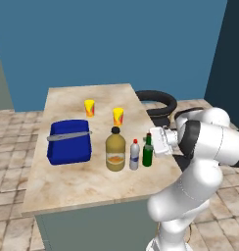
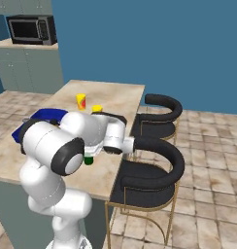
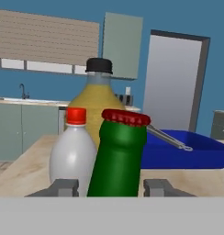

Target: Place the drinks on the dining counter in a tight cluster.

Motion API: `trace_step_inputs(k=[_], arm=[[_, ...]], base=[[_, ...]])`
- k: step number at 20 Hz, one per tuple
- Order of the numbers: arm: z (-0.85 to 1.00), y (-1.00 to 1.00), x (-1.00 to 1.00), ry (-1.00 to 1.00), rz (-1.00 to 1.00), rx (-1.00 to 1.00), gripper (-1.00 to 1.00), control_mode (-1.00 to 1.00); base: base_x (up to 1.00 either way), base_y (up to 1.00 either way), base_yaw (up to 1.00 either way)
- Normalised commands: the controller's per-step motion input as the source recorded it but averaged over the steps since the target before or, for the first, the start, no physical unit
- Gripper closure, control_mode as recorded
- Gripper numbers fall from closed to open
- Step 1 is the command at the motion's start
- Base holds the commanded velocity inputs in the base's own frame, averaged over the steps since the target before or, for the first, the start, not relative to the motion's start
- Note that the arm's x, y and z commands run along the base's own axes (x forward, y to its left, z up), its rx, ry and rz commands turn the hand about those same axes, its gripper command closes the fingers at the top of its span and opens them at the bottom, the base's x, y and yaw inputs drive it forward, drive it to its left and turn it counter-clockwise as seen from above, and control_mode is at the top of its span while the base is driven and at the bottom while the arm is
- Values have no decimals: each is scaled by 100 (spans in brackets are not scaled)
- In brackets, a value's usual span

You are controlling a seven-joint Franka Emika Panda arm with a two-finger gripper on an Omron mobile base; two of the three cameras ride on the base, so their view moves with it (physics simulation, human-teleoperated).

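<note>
End effector (image 3: 111, 187) at the surface's right edge, fingers (image 3: 62, 187) parted either side of the green bottle (image 1: 147, 151) with small gaps, not gripping. Green bottle upright near the right edge of the surface (image 1: 67, 184). Silver-white bottle (image 1: 134, 155) just left of it; amber bottle (image 1: 115, 149) next left, close together. Blue tray (image 1: 68, 142) further left. Two yellow cups (image 1: 118, 116) beyond, toward the far side.
</note>
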Motion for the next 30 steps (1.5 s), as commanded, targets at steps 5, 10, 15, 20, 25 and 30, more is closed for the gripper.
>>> trace_step_inputs(k=[5,10,15,20,25,30], arm=[[0,-9,-14,-1,0,0,-100,-100],[2,-10,-12,-3,0,0,-100,-100],[10,-16,-16,-2,0,0,-100,-100],[19,-17,-26,-1,0,0,-100,-100],[29,-7,-34,0,-3,-1,-100,-100],[25,-11,-35,4,-15,-4,-100,-100]], base=[[0,0,0],[0,0,0],[0,0,0],[0,0,0],[0,0,0],[0,0,0]])
